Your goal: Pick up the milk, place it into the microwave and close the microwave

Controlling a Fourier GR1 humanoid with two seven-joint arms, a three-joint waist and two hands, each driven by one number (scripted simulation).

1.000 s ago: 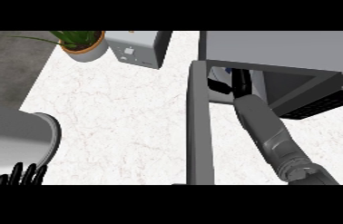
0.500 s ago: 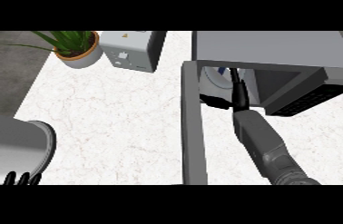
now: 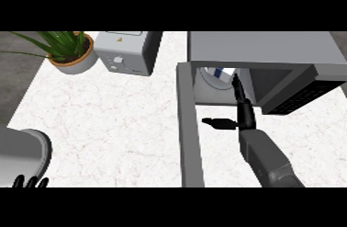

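Observation:
The microwave [image 3: 264,47] stands at the upper right with its door [image 3: 190,134] swung open toward me. Inside its cavity stands the milk [image 3: 213,79], a white carton with a blue mark, partly hidden by the microwave's top. My right hand [image 3: 243,112] is at the mouth of the cavity with its fingers straight and pointing in beside the milk. Its thumb sticks out to the left and it holds nothing. Only the fingertips of my left hand [image 3: 30,181] show at the lower left edge, resting open.
A potted plant [image 3: 71,58] and a grey toaster [image 3: 125,51] stand at the back left. A grey round dish [image 3: 20,152] lies at the lower left. The open door juts across the counter's middle.
My right hand has drawn back from deep in the microwave to its mouth. The milk stays inside. The view has shifted right over the second.

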